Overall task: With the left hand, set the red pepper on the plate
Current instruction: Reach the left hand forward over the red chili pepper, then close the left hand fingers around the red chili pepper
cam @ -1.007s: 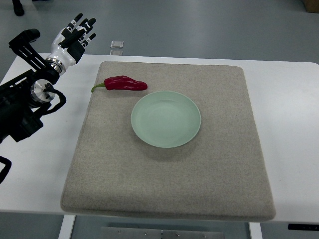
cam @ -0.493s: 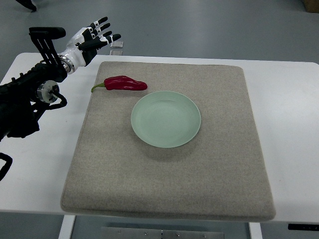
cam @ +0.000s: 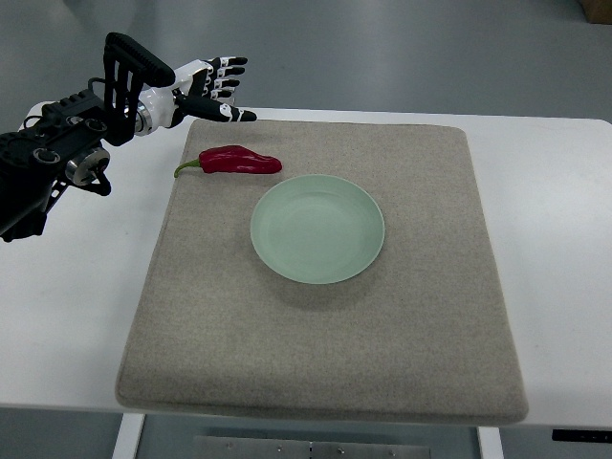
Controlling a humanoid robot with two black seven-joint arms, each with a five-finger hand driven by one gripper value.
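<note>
Nothing is standing between the left hand [cam: 206,88] and the red pepper [cam: 236,161] lying just below its spread fingers. Beyond the pepper, the plate [cam: 317,229] is sitting bare on the mat [cam: 430,316], open from every side.

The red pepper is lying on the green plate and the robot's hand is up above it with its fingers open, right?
Not quite. In the top view the red pepper lies on the grey mat, beside the green plate, not on it. The rest is right: the left hand is above the pepper with fingers open.
</note>
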